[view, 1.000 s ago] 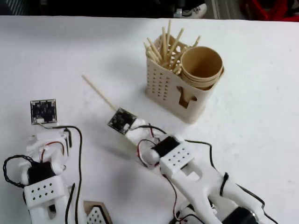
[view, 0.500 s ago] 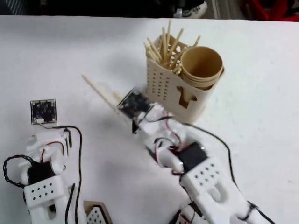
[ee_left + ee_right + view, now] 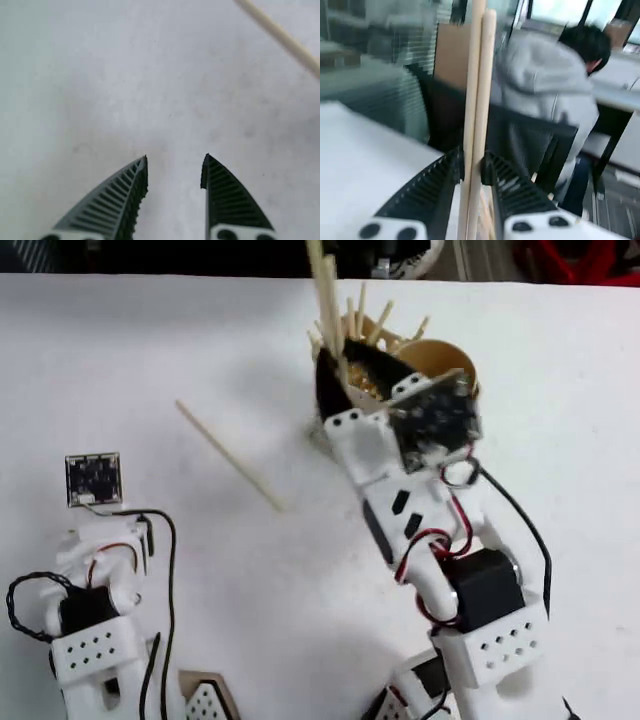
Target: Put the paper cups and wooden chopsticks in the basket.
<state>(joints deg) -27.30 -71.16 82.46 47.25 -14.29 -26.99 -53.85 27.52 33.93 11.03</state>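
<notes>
My right gripper (image 3: 335, 375) hangs over the basket (image 3: 368, 385), shut on two wooden chopsticks (image 3: 325, 290) that stand upright. In the right wrist view the pair of chopsticks (image 3: 479, 75) sits pinched between the fingertips of the gripper (image 3: 472, 167). Several chopsticks (image 3: 372, 325) and stacked paper cups (image 3: 445, 358) are in the basket, which the arm partly hides. One loose chopstick (image 3: 228, 455) lies on the table left of the basket. My left gripper (image 3: 172, 172) is open just above the bare table, with the loose chopstick (image 3: 280, 35) off to one side.
The left arm (image 3: 90, 590) sits at the near left corner of the white table (image 3: 150, 350). The right arm (image 3: 450, 580) stretches from the near edge up to the basket. A person sits in the room behind.
My right arm has lifted off the table by the loose chopstick and swung up over the basket, carrying two chopsticks. The left arm has not moved.
</notes>
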